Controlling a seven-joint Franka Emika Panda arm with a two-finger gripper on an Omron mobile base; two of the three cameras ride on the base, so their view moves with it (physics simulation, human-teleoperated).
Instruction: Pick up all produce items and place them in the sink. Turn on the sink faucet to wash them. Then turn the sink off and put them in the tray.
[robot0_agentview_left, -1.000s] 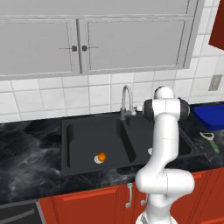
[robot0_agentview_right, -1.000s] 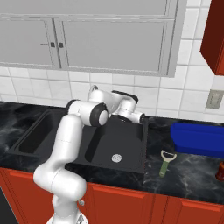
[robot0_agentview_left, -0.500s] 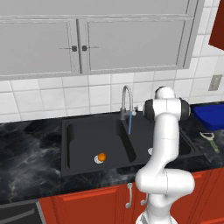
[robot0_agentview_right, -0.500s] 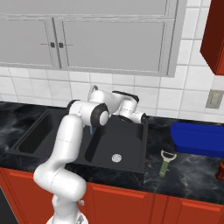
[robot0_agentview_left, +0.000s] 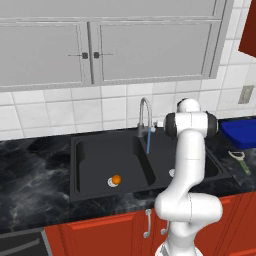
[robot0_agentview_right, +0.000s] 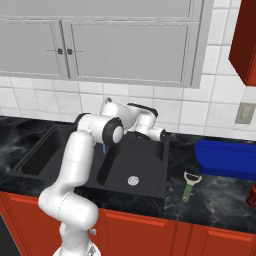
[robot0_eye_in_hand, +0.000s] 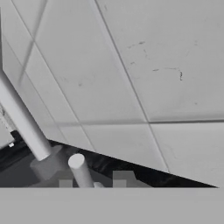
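Note:
The small orange fruit (robot0_agentview_left: 116, 179) lies on the drain in the left basin of the black sink (robot0_agentview_left: 90, 160) (robot0_agentview_right: 150, 167). A thin blue stream of water (robot0_agentview_left: 148, 143) (robot0_agentview_right: 104, 148) runs from the silver gooseneck faucet (robot0_agentview_left: 144, 111) (robot0_eye_in_hand: 22, 118). My gripper (robot0_agentview_left: 157, 125) (robot0_eye_in_hand: 92, 183) is at the faucet's base, just right of its neck. In the hand view the faucet's short lever (robot0_eye_in_hand: 81, 169) rises between my two fingertips (robot0_eye_in_hand: 65, 183), which stand a little apart on either side of it. The blue tray (robot0_agentview_left: 241, 133) (robot0_agentview_right: 227, 159) sits on the counter to the right.
A green-handled peeler (robot0_agentview_left: 240, 159) (robot0_agentview_right: 189, 185) lies on the dark marble counter between sink and tray. The right basin's round drain (robot0_agentview_right: 132, 180) is bare. White tiled wall stands close behind the faucet, grey cabinets hang above, and an outlet (robot0_agentview_right: 243, 113) is on the wall.
A second ago no water fell from the spout; a blue stream has run from it for the last half second. The arm has barely moved and the fruit lies still.

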